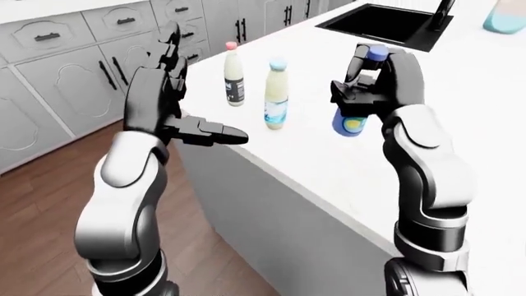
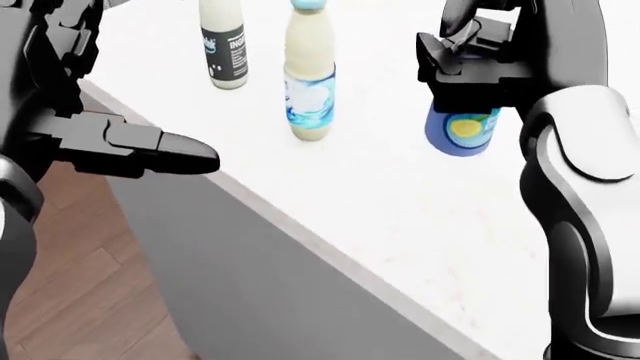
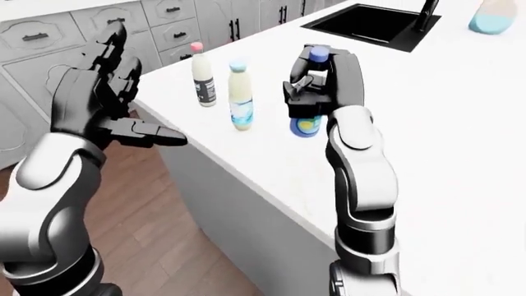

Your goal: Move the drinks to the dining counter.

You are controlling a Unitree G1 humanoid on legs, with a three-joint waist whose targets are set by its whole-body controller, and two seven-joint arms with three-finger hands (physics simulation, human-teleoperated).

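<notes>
My right hand is shut on a blue bottle with a yellow spot on its label, held over the white counter. Its blue cap shows above the fingers in the left-eye view. Left of it on the counter stand a pale yellow bottle with a light-blue cap and a cream bottle with a dark label and pink cap. My left hand hangs open beyond the counter's left edge, over the floor, holding nothing.
A black sink with a tap is set into the counter at the upper right. A pale blue jug stands at the top right. Grey cabinets line the far wall, with wood floor below.
</notes>
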